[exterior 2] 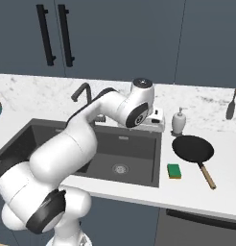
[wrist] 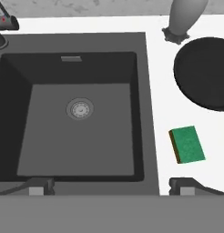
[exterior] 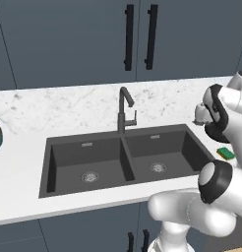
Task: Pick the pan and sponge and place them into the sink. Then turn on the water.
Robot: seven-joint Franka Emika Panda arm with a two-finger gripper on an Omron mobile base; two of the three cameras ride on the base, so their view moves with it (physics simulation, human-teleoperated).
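On the white counter (exterior 2: 139, 192) just right of the dark grey double-basin sink (wrist: 148, 113), the green, yellow-edged sponge (wrist: 187, 144) lies near the round black pan (exterior 2: 193, 148) with its wooden handle, the gripper (wrist: 111, 186) spread wide above.

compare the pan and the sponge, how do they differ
The pan is round, black and much the wider, with a wooden handle; the sponge is a small green rectangular block. The pan lies nearer the wall, the sponge nearer the counter's front edge. Both rest on the counter right of the sink.
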